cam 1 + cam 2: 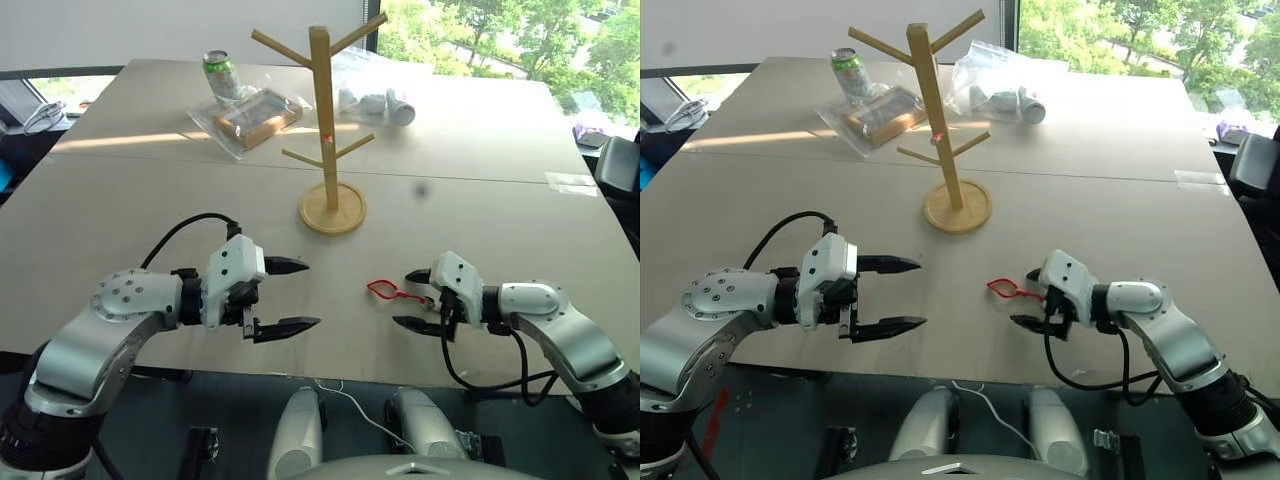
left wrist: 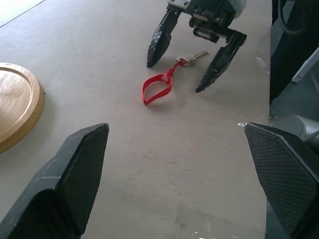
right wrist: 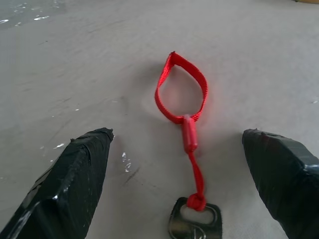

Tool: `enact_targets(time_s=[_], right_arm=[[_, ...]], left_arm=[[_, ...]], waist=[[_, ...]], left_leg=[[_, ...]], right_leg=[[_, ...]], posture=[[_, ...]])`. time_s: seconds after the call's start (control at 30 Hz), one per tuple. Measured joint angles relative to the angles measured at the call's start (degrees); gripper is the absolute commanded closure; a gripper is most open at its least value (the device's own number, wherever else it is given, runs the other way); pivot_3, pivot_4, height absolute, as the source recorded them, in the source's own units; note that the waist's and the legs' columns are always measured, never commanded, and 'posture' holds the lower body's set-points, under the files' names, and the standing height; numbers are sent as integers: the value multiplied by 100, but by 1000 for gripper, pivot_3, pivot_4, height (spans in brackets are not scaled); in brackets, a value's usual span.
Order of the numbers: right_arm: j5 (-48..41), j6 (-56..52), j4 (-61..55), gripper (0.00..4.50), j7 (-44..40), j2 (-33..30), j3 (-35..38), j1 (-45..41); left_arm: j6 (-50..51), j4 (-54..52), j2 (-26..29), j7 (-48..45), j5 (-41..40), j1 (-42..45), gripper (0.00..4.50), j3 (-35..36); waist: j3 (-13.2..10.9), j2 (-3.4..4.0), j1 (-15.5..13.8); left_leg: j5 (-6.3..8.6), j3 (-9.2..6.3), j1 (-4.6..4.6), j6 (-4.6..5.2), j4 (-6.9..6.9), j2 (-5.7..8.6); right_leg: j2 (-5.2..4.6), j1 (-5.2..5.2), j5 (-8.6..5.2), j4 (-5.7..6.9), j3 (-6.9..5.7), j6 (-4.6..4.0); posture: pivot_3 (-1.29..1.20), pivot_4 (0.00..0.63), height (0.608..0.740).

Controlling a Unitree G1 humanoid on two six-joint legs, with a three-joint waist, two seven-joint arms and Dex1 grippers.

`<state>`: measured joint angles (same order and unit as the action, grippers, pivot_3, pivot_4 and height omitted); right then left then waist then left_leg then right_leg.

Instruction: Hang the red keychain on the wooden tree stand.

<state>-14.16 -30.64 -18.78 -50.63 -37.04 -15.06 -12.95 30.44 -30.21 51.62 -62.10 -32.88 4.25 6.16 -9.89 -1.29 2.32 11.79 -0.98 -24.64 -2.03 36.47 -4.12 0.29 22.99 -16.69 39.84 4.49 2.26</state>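
Right gripper (image 1: 416, 299) sits low at lower right, fingers spread wide around the red keychain (image 1: 388, 291), not gripping. Left gripper (image 1: 292, 296) hovers lower left, open too.

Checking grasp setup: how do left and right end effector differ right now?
The right end effector sits low on the table, straddling the key end of the red keychain; the left end effector has nothing between its fingers. The right points left toward the keychain; the left points right, facing it. Both are open, and the keychain lies flat, ungrasped.
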Motion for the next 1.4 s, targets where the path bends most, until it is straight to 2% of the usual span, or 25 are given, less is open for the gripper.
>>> enact_targets(time_s=[0.1,0.13,0.2,0.23,0.3,0.33,0.37,0.4,0.43,0.47,0.7,0.77,0.87,0.93,1.0,1.07,1.2,1.4], right_arm=[[43,65,40,31,-2,12,-3,-1],[59,88,77,566,-3,25,-2,-4],[98,103,143,1235,5,46,-2,-60],[126,104,179,1826,8,46,0,-104],[175,127,200,2623,11,47,0,-121],[203,150,207,2886,10,53,0,-121],[220,179,220,3711,5,57,-1,-121],[223,188,230,3918,3,58,-1,-120],[229,198,246,4351,0,61,-1,-120],[231,207,248,4478,-5,66,-1,-120],[-38,88,2,4478,-165,-18,68,100],[-291,-91,-141,4478,-84,163,269,76],[-739,-477,-470,4478,641,936,870,-286],[-875,-545,-750,4478,1044,1247,1042,-485],[-819,-510,-962,4478,1491,1562,1092,-679],[-536,-313,-986,4478,1807,1725,979,-848],[-95,199,-736,4478,2097,1877,768,-1143],[394,983,-12,4478,2210,2121,561,-1499]], left_arm=[[0,0,-3,8,8,0,0,0],[0,0,-3,7,8,0,0,0],[0,0,-3,7,9,7,0,0],[1,0,-3,8,9,14,0,-1],[2,0,-4,14,8,22,0,0],[5,0,-5,26,8,22,0,0],[10,0,-7,46,7,22,0,0],[11,0,-7,53,7,21,0,0],[18,0,-7,64,4,21,0,0],[33,0,-8,79,-3,21,0,0],[268,-68,-50,302,-213,-125,0,127],[419,-103,-161,514,-409,-94,0,340],[967,-461,-756,1562,-1290,-58,0,971],[1198,-770,-954,2132,-1802,-95,0,1202],[1418,-1002,-1162,3011,-2707,-77,0,1549],[1519,-1043,-1167,3748,-3516,-1,0,1792],[1524,-1047,-1024,4490,-4451,58,0,1939],[1435,-845,-763,4760,-4827,60,0,2125]], waist=[[0,0,-1],[0,0,0],[0,0,2],[0,0,1],[0,0,-4],[0,0,-5],[0,0,-4],[0,0,-4],[0,0,-3],[0,0,-3],[0,0,-9],[0,0,8],[0,-1,26],[0,-1,5],[1,-3,-23],[1,-3,-31],[1,-3,-19],[1,-1,2]], left_leg=[[0,0,0,0,0,0],[0,0,0,0,1,0],[0,0,1,0,1,0],[0,0,1,0,1,0],[0,0,0,0,1,0],[0,0,-1,0,1,0],[0,0,0,0,1,0],[0,0,0,0,1,0],[0,0,0,0,1,0],[0,0,1,0,1,0],[0,-1,-1,0,1,0],[0,-1,1,0,4,-1],[0,-4,-2,0,6,-7],[0,-13,-6,-1,6,-6],[0,-21,-10,-1,6,-2],[-1,-23,-9,-2,9,1],[-1,-25,-5,-2,9,3],[-1,-26,-4,-2,8,3]], right_leg=[[0,0,0,0,0,0],[0,0,0,0,0,0],[0,0,0,1,0,0],[0,0,0,1,0,0],[0,0,0,0,0,0],[0,0,0,0,0,0],[0,0,0,0,0,0],[0,0,0,0,0,0],[0,0,0,0,0,0],[0,-1,0,1,0,0],[-1,-1,0,1,0,0],[0,-1,1,5,1,1],[4,0,1,8,0,2],[2,-1,1,6,-7,2],[-4,-2,1,5,-16,2],[-8,-4,2,6,-17,2],[-6,-9,2,6,-20,1],[-3,-8,2,7,-22,-1]], posture=[[0,150,740],[0,150,740],[0,150,740],[0,150,740],[0,150,740],[0,150,740],[0,150,740],[0,150,740],[0,150,740],[0,150,740],[0,150,740],[0,150,740],[0,150,740],[0,150,740],[0,150,740],[0,150,740],[0,150,740],[0,150,740]])
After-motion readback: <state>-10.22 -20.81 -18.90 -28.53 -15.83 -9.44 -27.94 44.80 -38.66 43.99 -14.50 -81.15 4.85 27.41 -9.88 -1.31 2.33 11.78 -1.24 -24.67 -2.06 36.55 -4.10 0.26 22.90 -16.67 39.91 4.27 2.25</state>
